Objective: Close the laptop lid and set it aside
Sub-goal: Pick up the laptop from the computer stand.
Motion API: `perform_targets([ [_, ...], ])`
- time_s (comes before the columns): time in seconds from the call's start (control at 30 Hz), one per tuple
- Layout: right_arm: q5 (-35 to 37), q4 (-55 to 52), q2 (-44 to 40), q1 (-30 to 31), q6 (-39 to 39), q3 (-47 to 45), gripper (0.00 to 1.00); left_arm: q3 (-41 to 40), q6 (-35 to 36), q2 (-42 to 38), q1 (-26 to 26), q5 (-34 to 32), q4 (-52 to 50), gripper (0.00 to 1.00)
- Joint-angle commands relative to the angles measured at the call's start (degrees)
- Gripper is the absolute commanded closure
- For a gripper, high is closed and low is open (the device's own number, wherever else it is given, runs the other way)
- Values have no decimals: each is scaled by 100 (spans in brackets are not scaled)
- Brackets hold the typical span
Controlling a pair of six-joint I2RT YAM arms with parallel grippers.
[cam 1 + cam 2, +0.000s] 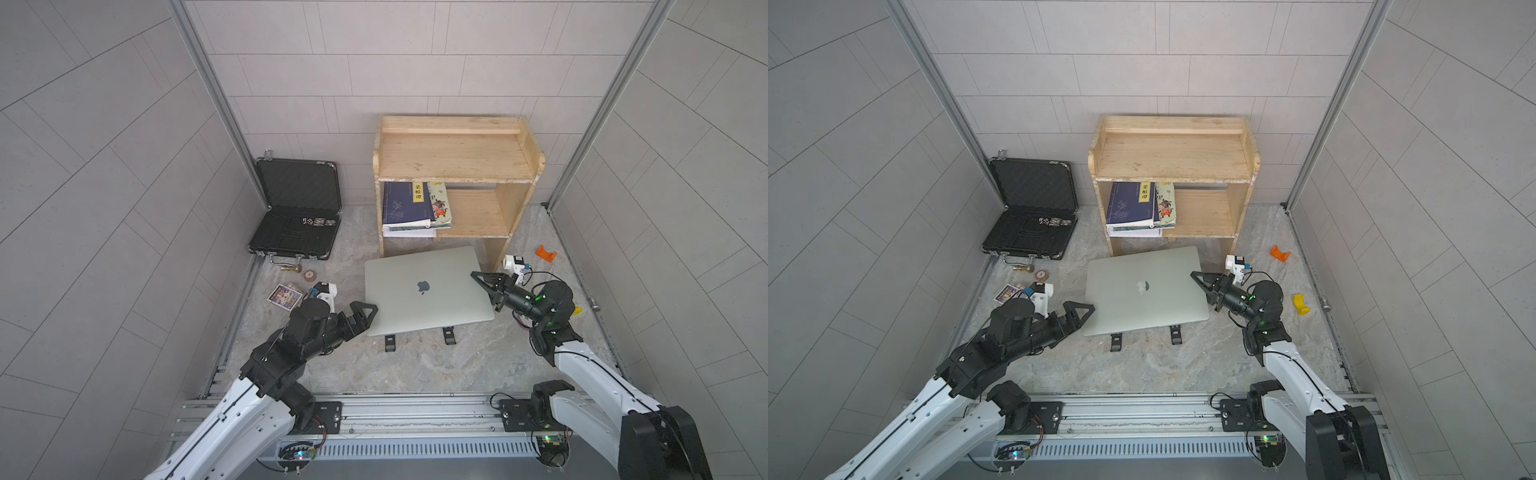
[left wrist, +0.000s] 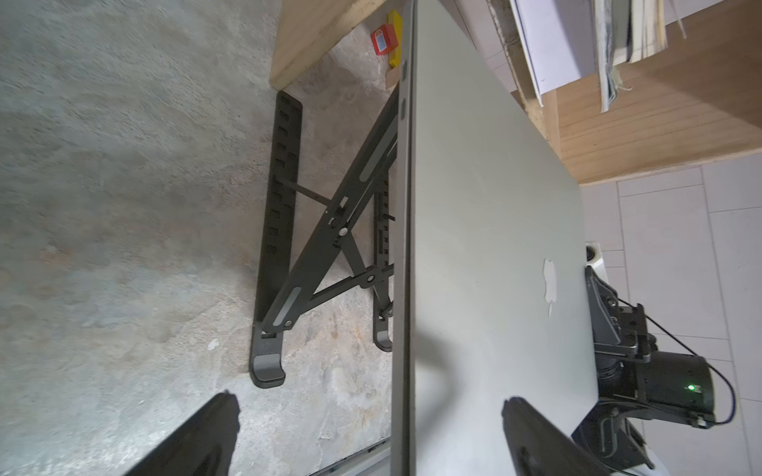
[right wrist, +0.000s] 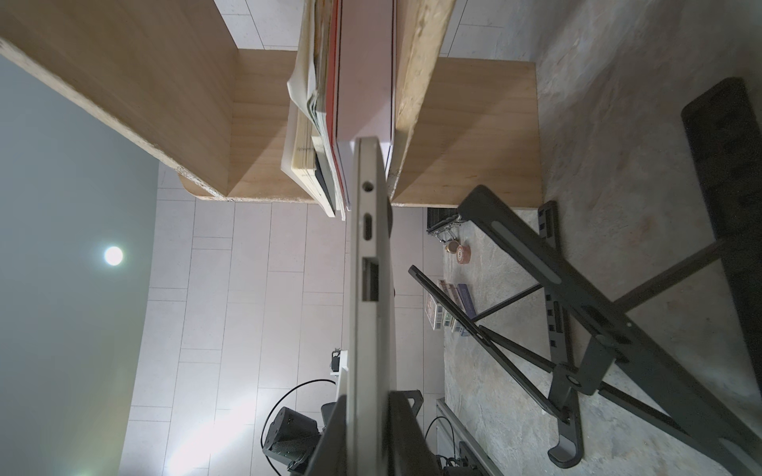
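Right tool (image 1: 478,276): clamped on the right edge of the closed silver laptop (image 1: 424,305), apparently to carry it off its black folding stand (image 1: 449,335) in front of the wooden shelf (image 1: 457,158), while left tool (image 1: 368,316), jaws wide, straddles the front-left corner ungripped, likely as support.

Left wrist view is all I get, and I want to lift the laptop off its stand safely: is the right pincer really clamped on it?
Observer: Yes. In the right wrist view the right pincer is shut on the closed laptop, one finger on each face, at the edge with the ports.
Operator: What lies on the robot's left, where I might set it down?
Observer: In both top views an open black briefcase stands at the back left, and cards lie nearer, beside the open left pincer.
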Motion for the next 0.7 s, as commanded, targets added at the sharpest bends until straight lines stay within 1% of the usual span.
perform_targets([
  [0.0, -51, 770, -322, -21, 443, 257, 100, -137, -335, -59, 36, 373, 730, 1],
  [0.1, -44, 616, -443, -24, 422, 271, 100, -196, -525, -67, 37, 632, 1110, 6],
  [0.53, -14, -688, -1060, -26, 25, 499, 100, -53, -987, -52, 40, 1238, 1574, 48],
  [0.67, 13, -1239, -1242, -19, -180, 686, 100, 69, -1089, 50, 39, 1411, 1649, 64],
])
